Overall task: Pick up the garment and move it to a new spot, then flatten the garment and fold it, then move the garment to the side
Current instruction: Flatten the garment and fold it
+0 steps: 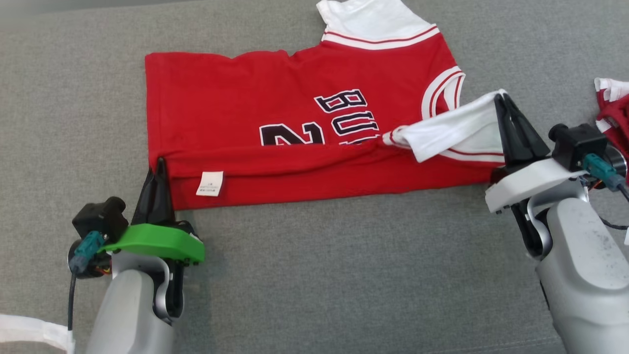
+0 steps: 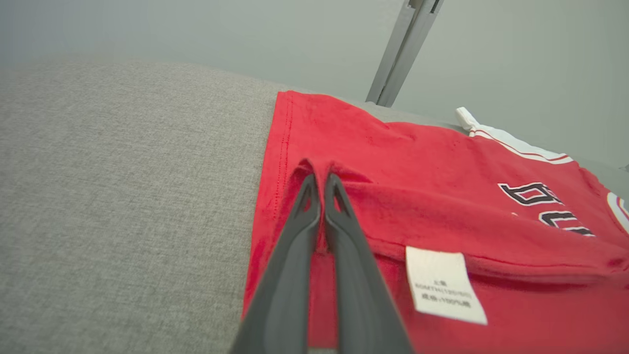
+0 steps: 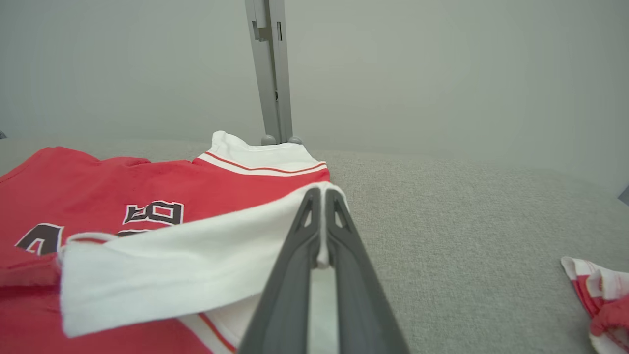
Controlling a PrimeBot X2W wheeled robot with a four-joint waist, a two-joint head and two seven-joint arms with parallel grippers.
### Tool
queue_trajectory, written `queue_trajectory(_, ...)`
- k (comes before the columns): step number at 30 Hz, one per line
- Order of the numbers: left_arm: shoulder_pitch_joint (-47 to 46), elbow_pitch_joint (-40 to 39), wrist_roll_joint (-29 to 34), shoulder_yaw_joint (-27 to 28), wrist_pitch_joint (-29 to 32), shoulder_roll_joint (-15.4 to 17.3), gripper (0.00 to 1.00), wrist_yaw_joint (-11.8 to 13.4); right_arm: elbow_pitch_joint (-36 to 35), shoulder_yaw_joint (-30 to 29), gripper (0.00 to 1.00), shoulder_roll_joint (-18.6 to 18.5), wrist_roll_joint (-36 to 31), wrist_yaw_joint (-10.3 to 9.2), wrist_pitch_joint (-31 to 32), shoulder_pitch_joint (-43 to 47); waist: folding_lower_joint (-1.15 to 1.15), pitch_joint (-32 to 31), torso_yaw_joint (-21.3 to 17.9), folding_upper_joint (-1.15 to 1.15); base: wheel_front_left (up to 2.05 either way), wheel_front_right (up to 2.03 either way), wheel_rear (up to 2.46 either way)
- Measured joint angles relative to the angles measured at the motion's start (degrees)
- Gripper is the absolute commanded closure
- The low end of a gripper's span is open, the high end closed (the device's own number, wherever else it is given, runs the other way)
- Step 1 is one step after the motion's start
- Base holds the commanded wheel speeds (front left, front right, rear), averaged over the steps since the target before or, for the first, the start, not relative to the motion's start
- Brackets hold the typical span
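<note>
In the head view the garment (image 1: 275, 98) lies sideways on the grey fabric surface (image 1: 314, 275), hem toward the robot's left and neckline toward its right. Its near long edge is turned over onto the front, so a care label (image 1: 210, 183) faces up. The left gripper (image 1: 160, 164) is pressed together on the hem corner of that turned strip. The right gripper (image 1: 502, 98) pinches the edge of the near white sleeve (image 1: 452, 132), which is lifted off the body, and a second red-and-white cloth (image 1: 612, 105) lies apart at the far right. The step in hand looks like the lengthwise fold. To do it well, both ends should travel at one height and one pace, so the crease runs straight and parallel to the far edge. In the left wrist view the fingers are closed on a small raised ridge of red cloth, with the stitched hem just to their left. The bite looks shallow, so a low, slow carry seems safer than a tug, which could pull the corner free or skew the strip. In the right wrist view the fingers clamp the rim of the sleeve, which sags slack toward the black lettering (image 3: 153, 212). I judge it should be laid flat inside the body's outline before release, without rucking the red layer under it. The other cloth is well apart and out of the way.
</note>
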Motion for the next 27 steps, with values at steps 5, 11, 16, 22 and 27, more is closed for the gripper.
queue_trajectory(5,-3.30,2.04,0.32,0.80,0.00,0.00,1.00,-0.11,2.66,-0.79,1.00,0.26,-2.26,0.00,0.00,-3.60,0.00,2.47,0.40,0.00,0.00,0.00,0.00)
queue_trajectory(11,-4.13,2.78,0.26,1.22,0.00,-0.02,0.00,-0.23,1.69,-3.64,0.00,1.76,-3.92,0.00,0.00,-4.58,0.00,4.40,0.78,0.00,0.00,0.00,0.00)
queue_trajectory(16,-1.54,0.11,-0.34,0.21,0.00,0.07,0.00,0.10,-3.37,-5.33,0.00,2.77,-5.80,0.00,0.00,-0.05,0.00,4.47,0.88,0.00,0.00,0.00,0.00)
queue_trajectory(22,2.49,0.79,-0.32,-0.92,-0.01,0.05,0.00,1.38,-4.01,-7.32,0.00,3.47,-6.88,0.00,0.00,6.17,0.00,4.46,0.39,0.00,0.00,0.00,0.00)
queue_trajectory(27,2.03,3.12,0.46,-0.40,-0.15,0.02,0.00,2.53,0.10,-7.30,0.00,3.83,-9.53,0.00,0.00,7.16,0.00,5.07,0.09,0.00,0.00,0.00,0.00)
